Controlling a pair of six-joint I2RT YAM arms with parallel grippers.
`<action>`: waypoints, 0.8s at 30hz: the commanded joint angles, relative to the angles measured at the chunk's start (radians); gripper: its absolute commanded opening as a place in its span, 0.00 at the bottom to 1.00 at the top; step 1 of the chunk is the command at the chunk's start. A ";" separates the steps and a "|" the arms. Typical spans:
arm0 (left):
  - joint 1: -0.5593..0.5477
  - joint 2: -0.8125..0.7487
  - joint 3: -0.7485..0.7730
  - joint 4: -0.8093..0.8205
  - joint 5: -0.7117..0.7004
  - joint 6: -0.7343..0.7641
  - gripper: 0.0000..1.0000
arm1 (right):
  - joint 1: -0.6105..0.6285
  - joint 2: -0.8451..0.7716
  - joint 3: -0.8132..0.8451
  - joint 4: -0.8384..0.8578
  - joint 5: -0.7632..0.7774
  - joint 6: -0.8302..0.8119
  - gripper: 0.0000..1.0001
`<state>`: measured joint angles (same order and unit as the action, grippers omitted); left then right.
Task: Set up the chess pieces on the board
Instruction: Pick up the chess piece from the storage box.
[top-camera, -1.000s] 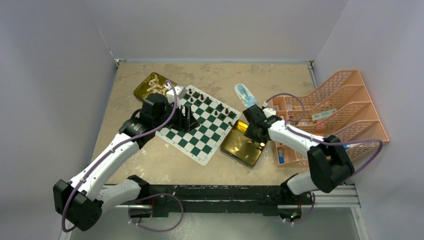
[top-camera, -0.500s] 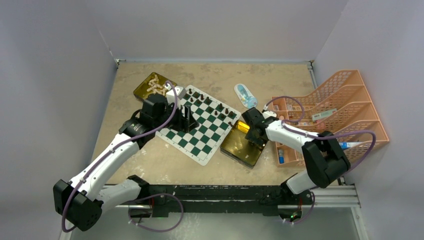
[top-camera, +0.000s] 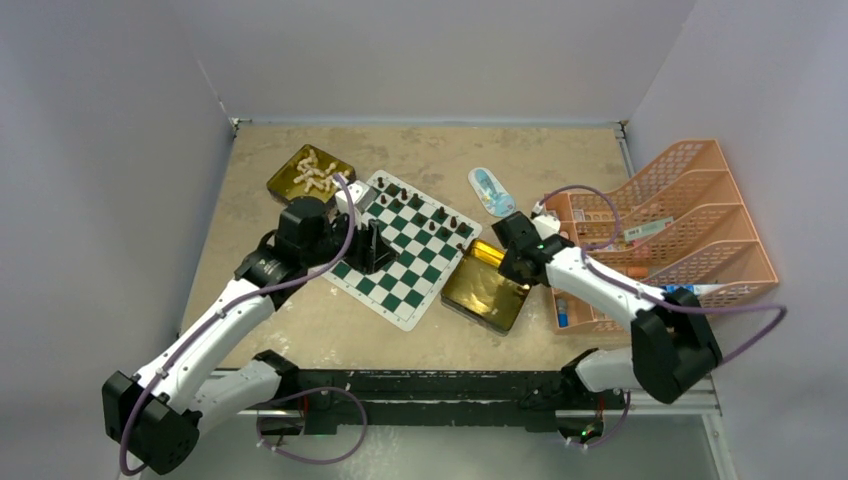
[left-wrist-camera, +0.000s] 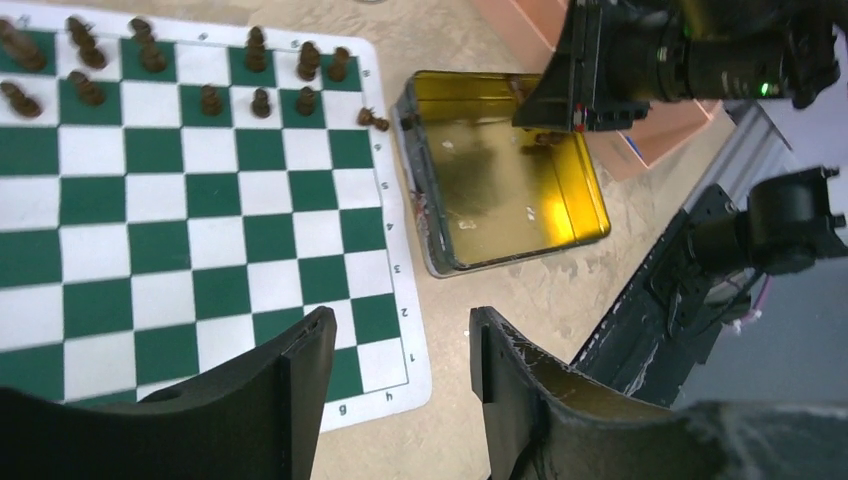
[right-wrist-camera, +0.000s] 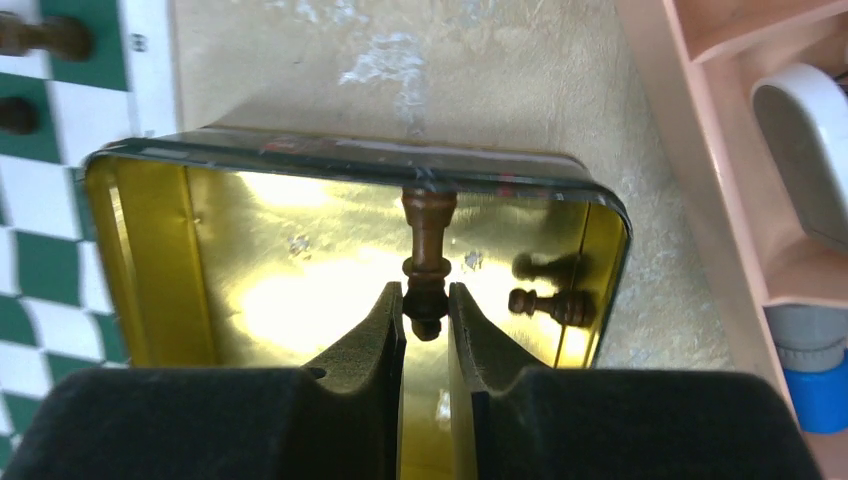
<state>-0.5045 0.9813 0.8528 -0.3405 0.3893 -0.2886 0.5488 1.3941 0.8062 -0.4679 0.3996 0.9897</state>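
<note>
Beige mottled tabletop (top-camera: 300, 315), pale grey walls (top-camera: 430, 50), checkered board (top-camera: 405, 258) near centre.

- Left arm (top-camera: 215, 328) and right arm (top-camera: 590, 283): white links, black joints.
- A purple cable (top-camera: 580, 188) loops along each arm.
- Matte black gripper fingers (left-wrist-camera: 290, 400), broad and tapered.

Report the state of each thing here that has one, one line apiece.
board: lies flat; standing pieces along one edge only.
near tin: open; one loose piece lying inside.
far tin: open; holds cream pieces.
right tool: shut on dark brown piece.
left tool: open, empty, above the board's middle.
</note>
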 joint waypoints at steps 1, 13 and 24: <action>0.003 -0.034 -0.054 0.181 0.153 0.106 0.50 | -0.003 -0.116 0.008 -0.037 -0.007 -0.010 0.12; 0.001 -0.077 -0.147 0.518 0.529 0.432 0.52 | -0.003 -0.330 -0.006 0.079 -0.192 -0.225 0.14; -0.007 0.002 -0.104 0.414 0.720 0.856 0.50 | -0.004 -0.323 0.038 0.183 -0.601 -0.534 0.13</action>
<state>-0.5053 0.9951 0.7139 0.0864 0.9421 0.2459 0.5465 1.0760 0.7761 -0.3668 0.0711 0.6518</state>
